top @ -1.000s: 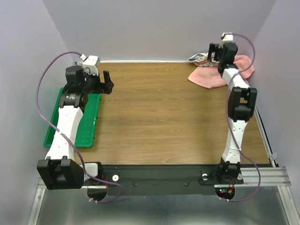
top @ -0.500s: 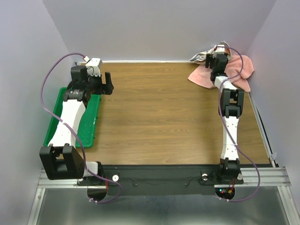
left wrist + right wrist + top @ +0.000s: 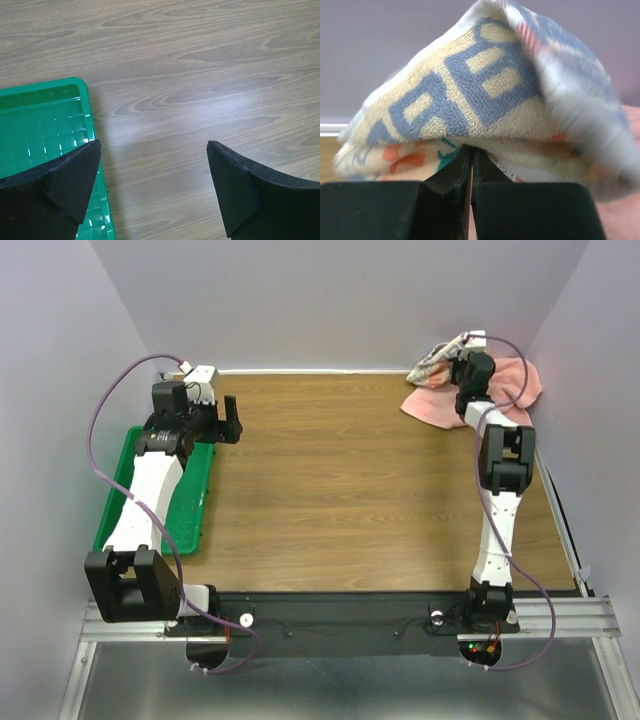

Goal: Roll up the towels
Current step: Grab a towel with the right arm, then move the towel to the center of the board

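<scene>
The salmon-pink towel lies crumpled in the table's back right corner. The smaller printed towel is bunched on its far edge, against the wall. My right gripper reaches into that corner. In the right wrist view its jaws are pressed together, pinching a fold of the printed towel, which bulges over the fingertips. My left gripper hovers at the back left with its fingers wide apart. In the left wrist view the left gripper has only bare wood between its fingers.
A green tray lies along the left edge of the table, under the left arm, and its corner shows in the left wrist view. Grey walls close in the back and both sides. The wooden tabletop spreads between the arms.
My right arm moved lower in the back corner and its gripper went from open to shut on the printed towel, bunching it upward. The left arm shifted slightly, still open.
</scene>
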Robot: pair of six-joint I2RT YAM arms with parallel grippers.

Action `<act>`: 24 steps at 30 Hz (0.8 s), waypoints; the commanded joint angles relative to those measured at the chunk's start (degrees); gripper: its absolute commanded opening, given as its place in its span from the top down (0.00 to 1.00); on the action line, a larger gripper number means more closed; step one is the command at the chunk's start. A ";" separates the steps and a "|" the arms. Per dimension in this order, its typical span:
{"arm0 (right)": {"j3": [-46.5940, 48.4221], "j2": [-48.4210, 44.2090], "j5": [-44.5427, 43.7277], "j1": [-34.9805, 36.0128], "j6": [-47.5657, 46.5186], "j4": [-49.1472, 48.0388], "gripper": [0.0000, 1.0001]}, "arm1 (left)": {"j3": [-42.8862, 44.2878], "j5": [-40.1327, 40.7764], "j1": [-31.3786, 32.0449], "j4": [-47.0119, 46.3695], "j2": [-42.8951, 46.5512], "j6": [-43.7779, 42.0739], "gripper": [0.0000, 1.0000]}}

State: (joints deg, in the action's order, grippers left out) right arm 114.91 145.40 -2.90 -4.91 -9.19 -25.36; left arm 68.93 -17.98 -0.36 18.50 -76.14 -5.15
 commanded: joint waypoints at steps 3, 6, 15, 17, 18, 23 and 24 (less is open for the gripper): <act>-10.84 -26.99 15.62 -0.28 4.79 3.44 0.99 | 3.58 -4.43 0.19 -1.10 0.90 -0.48 0.01; -13.74 -35.17 23.88 -0.19 5.67 12.66 0.99 | 3.93 -6.10 0.18 -1.45 1.78 -0.30 0.01; -31.82 -60.13 42.26 0.51 17.60 27.36 0.99 | 4.11 -11.88 0.10 1.26 6.09 -4.34 0.01; -37.19 -64.17 44.90 0.77 20.16 28.00 0.99 | 3.94 -14.53 0.18 2.85 6.53 -6.36 0.01; -43.57 -67.59 46.13 0.95 22.70 28.18 0.99 | 3.41 -16.46 0.27 3.90 6.53 -8.28 0.01; -62.50 -74.03 46.93 1.13 21.42 29.58 0.99 | 1.13 -18.94 4.22 8.65 5.48 -15.93 0.02; -64.97 -75.60 47.28 1.13 18.19 30.89 0.99 | 0.60 -18.50 7.01 10.14 4.95 -18.47 0.02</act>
State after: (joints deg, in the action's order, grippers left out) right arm 58.17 72.66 40.82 -4.01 10.44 -0.03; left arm 70.22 -32.64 1.65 23.66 -71.09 -14.83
